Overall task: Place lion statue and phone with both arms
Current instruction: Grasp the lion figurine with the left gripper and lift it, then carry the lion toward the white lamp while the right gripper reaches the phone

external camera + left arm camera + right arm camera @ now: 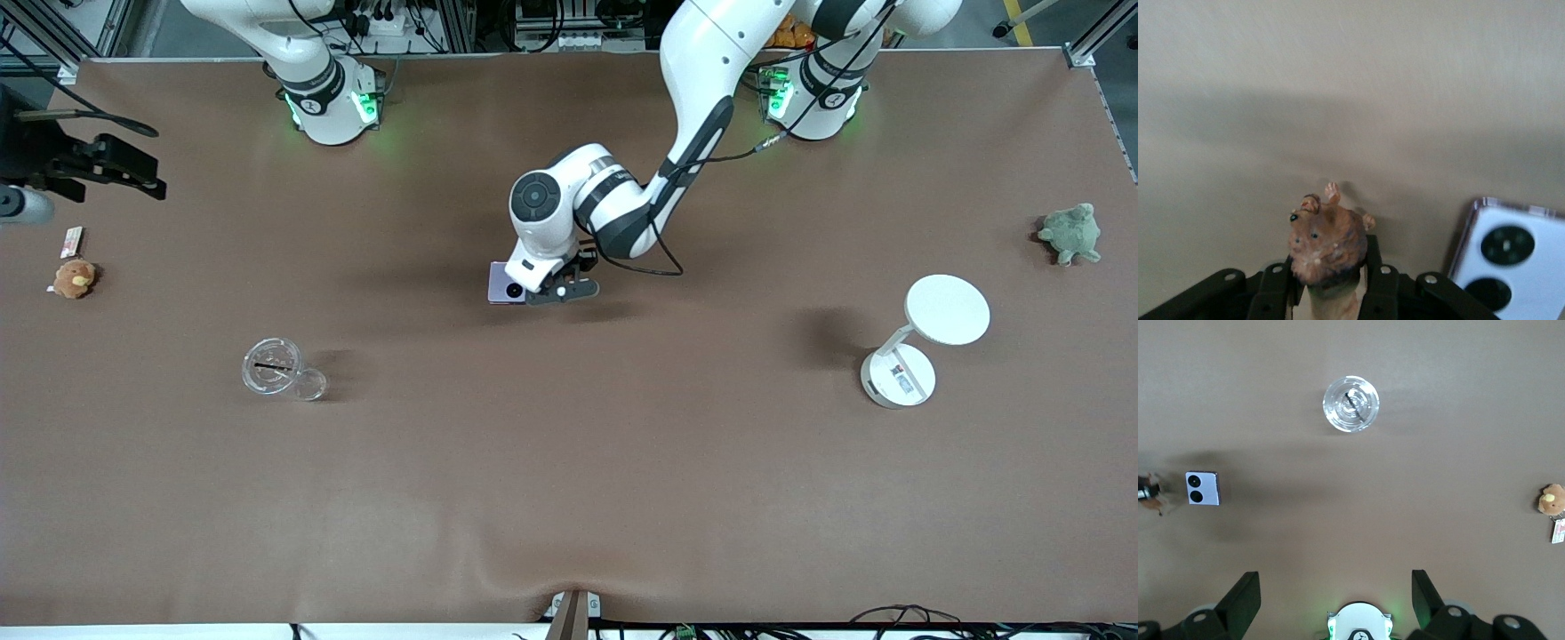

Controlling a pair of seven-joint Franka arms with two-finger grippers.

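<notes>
Here, the left gripper point(1329, 283) is pinching the lion statue point(1327, 247), a glossy reddish-brown figurine, between black fingers point(1275, 288) at mid-table. The phone point(503, 284), a squarish lilac slab with two round black lenses, is lying just beside it on the matte brown table point(569, 462). The right gripper point(1331, 603) is waiting, fingers spread, high over its end.

clear glass cup point(272, 367) | tan plush toy point(74, 278) | green plush turtle point(1071, 234) | white lamp point(925, 338)
</notes>
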